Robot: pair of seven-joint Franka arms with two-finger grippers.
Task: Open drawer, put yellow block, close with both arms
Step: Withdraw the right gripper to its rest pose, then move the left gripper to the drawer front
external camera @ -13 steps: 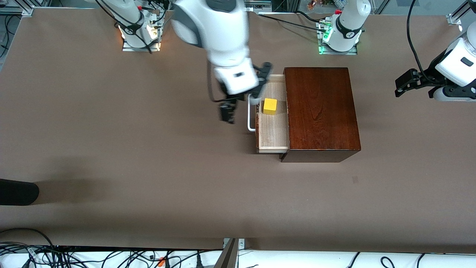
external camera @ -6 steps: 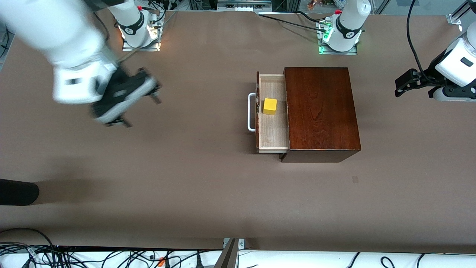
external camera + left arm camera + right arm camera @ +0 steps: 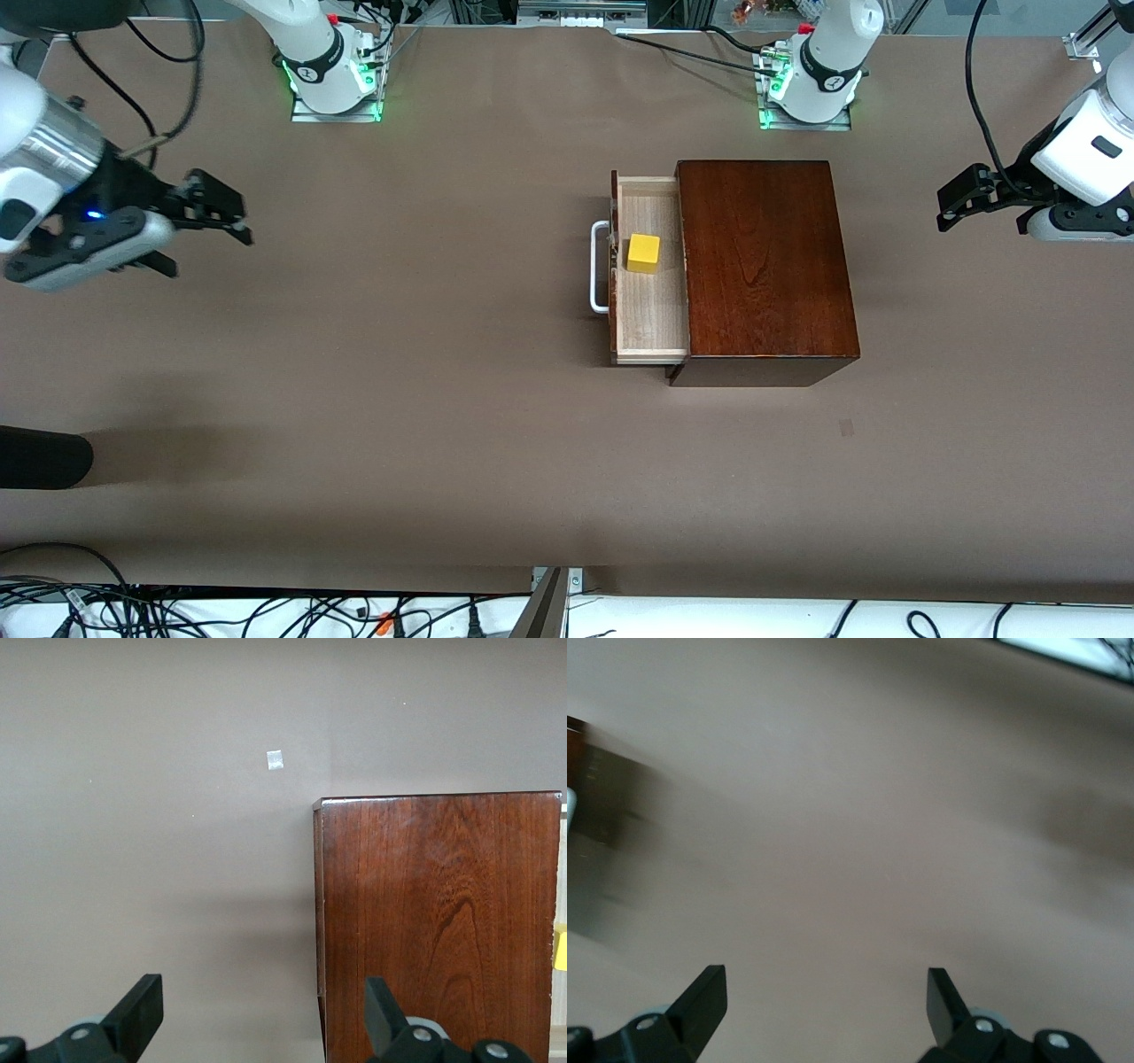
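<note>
Right hand (image 3: 208,226) spread, empty, over the tabletop's (image 3: 399,399) right-arm end; left hand (image 3: 961,199) spread too, over the other end. Between them, mid-tabletop, the drawer (image 3: 651,310) stands pulled out — yellow block (image 3: 643,252) inside it.

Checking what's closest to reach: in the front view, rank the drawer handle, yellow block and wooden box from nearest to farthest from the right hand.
From the right hand, open over bare table:
1. Drawer handle, on the drawer's front.
2. Yellow block, in the open drawer.
3. Wooden box, toward the left arm's end.
</note>
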